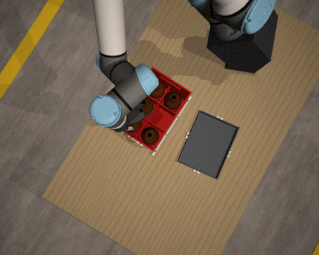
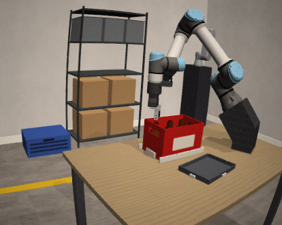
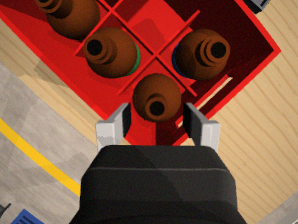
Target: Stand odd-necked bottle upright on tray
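A red crate [image 1: 158,112] with six cells stands on the wooden table and holds brown bottles. In the wrist view the crate [image 3: 153,36] shows several bottles; one cell in the middle row is empty. My gripper [image 3: 156,113] is open and hangs just above a corner bottle [image 3: 157,98], one finger on each side of it, not touching. A bottle next to it [image 3: 109,51] has a green ring around it. In the side view my gripper [image 2: 156,114] sits just above the crate's [image 2: 173,135] left rim. The dark grey tray [image 1: 208,144] lies empty to the right of the crate.
The robot's black base [image 1: 243,42] stands at the table's far end. A metal shelf with cardboard boxes [image 2: 104,75] and a blue case [image 2: 46,140] stand on the floor behind the table. White strips edge the crate and tray.
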{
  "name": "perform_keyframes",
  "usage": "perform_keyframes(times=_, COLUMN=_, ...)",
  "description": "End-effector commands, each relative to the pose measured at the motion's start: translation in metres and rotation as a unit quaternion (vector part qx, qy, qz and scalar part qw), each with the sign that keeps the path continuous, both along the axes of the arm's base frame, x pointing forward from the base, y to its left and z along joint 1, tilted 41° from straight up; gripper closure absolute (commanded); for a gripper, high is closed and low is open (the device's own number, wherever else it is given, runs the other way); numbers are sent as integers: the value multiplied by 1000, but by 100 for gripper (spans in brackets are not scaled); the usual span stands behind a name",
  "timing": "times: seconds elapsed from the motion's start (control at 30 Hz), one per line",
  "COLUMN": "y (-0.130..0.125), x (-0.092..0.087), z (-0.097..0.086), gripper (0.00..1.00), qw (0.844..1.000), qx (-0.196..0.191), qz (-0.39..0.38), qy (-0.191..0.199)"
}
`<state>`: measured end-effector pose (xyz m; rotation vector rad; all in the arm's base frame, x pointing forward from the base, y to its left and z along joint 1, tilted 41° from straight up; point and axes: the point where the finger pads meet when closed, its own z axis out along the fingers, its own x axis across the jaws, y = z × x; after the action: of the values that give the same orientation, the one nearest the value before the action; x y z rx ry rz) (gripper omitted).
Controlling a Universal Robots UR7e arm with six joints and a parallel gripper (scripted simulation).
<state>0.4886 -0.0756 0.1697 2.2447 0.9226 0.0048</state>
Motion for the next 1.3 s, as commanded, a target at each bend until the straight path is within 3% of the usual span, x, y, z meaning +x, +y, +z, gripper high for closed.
perform_keyframes(times=0.0, y=-2, x=1, z=-2, gripper=0, qw=1000, qx=0, qz=0, qy=-1)
perform_keyframes(times=1.27, y=-4, x=2, z=-5, gripper=0, qw=1000, qx=0, qz=0, qy=-1)
